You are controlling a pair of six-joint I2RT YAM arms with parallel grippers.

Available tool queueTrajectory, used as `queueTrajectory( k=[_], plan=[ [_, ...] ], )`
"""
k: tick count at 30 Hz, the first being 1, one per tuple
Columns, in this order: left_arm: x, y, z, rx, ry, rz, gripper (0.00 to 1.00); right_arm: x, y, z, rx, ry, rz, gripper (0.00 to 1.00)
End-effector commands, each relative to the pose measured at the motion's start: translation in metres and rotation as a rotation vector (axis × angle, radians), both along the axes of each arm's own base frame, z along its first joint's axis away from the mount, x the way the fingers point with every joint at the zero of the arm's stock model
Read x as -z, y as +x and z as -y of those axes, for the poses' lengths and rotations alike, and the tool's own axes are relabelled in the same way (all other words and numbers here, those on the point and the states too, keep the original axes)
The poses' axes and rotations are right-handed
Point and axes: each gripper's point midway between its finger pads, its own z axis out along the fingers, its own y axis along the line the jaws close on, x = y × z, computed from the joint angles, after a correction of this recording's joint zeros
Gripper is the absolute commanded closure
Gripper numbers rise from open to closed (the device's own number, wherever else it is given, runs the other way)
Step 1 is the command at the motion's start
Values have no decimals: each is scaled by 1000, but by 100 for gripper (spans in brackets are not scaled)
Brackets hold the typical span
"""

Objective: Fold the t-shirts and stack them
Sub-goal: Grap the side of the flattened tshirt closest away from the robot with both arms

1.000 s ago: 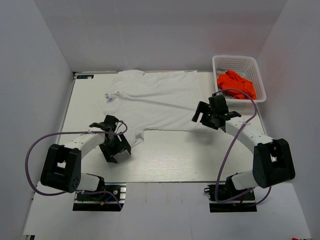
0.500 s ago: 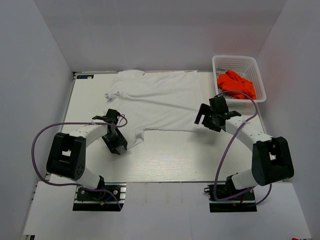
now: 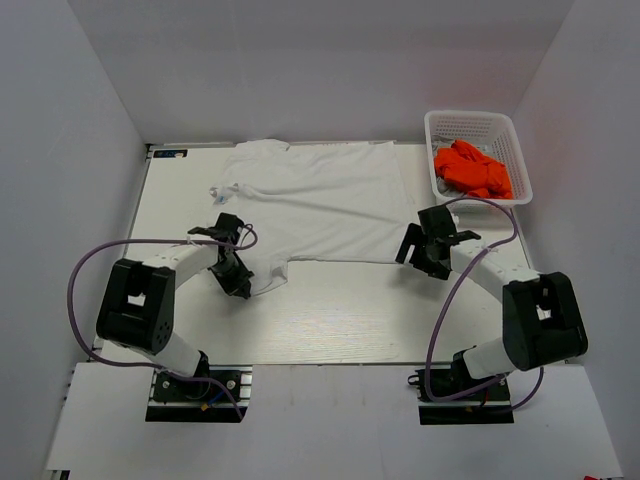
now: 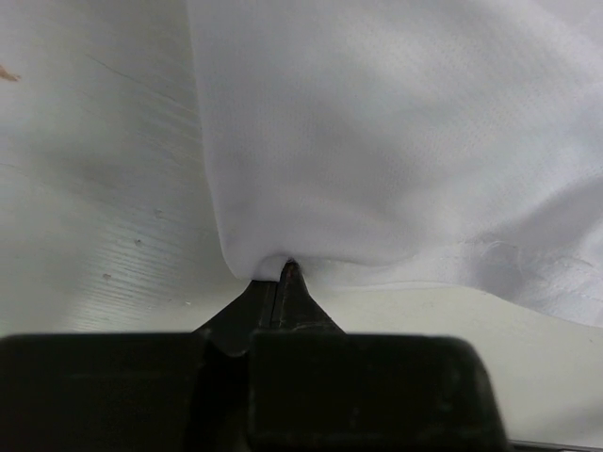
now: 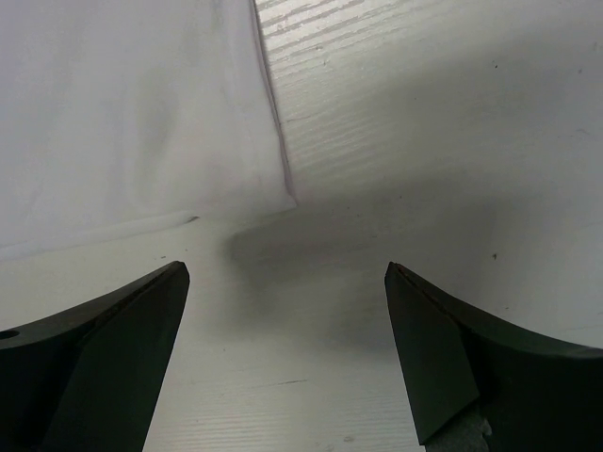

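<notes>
While white t-shirt (image 3: 310,200) lies spread on table (image 3: 330,320), I log step: first fold, corner pick-up. L gripper (image 4: 287,271): pinched on its near-left edge. R gripper (image 5: 285,273): jaws wide, empty, just short of near-right corner; next, I reckon, it must nip that corner before both lift. Qty: t-shirts 2 (1 white; 1 orange t-shirt (image 3: 472,168), bunched in basket (image 3: 470,122), far right); baskets 1; grippers 2.

Left gripper (image 4: 286,275) low, jaws pinched together on white t-shirt (image 4: 377,141) edge. Right gripper (image 5: 285,271) low, jaws spread wide.
</notes>
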Motion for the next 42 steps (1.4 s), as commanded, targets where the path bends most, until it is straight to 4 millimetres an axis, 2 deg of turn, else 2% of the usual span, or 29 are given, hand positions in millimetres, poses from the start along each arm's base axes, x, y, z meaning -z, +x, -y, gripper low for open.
queueTrajectory(
  k=[1,3,7,9,10,11,14,15,17,21,22,23,25,27,29,32,33,36,39,42],
  plan=[
    [8,-14,-18,2,97,-4,100,1,12,3,49,2,39,10],
    [8,-22,-21,3,103,-26,100,1,21,-5,39,33,54,11],
    [10,-35,-20,6,88,-53,100,15,23,-11,39,53,28,19],
    [9,-44,-23,8,97,-88,100,18,25,-12,51,63,34,27],
    [9,-47,-23,8,100,-98,100,22,21,-9,57,58,22,34],
    [7,-49,-26,7,111,-99,100,23,20,-10,58,60,19,47],
    [3,-53,-27,18,113,-102,100,28,18,-10,60,64,27,52],
    [3,-55,-28,31,116,-111,100,30,17,-9,61,63,28,72],
    [-2,-60,-25,42,93,-117,100,30,11,-9,48,64,11,100],
    [-13,-76,-20,60,44,-138,100,25,-17,-2,24,31,-60,100],
    [-18,-77,-10,65,-18,-134,100,17,-20,-1,6,30,-47,100],
    [-20,-82,-7,66,-38,-143,100,15,-34,3,2,18,-85,100],
    [-28,-91,-4,78,-74,-143,100,7,-45,4,-25,15,-101,100],
    [-32,-101,-2,87,-86,-159,100,0,-53,0,-53,39,-114,100],
    [-35,-100,0,90,-102,-138,100,-5,-55,-5,-87,61,-114,100],
    [-48,-76,11,135,-151,-36,100,-7,-49,-14,-126,88,-88,100],
    [-57,-56,22,164,-196,29,100,-8,-46,-15,-123,94,-81,100],
    [-82,-19,33,223,-225,154,100,-22,-29,-23,-142,112,-28,100],
    [-104,11,41,252,-239,272,100,-38,-14,-28,-161,125,26,100],
    [-115,34,39,234,-214,316,100,-50,1,-32,-173,123,51,100]
  ],
)
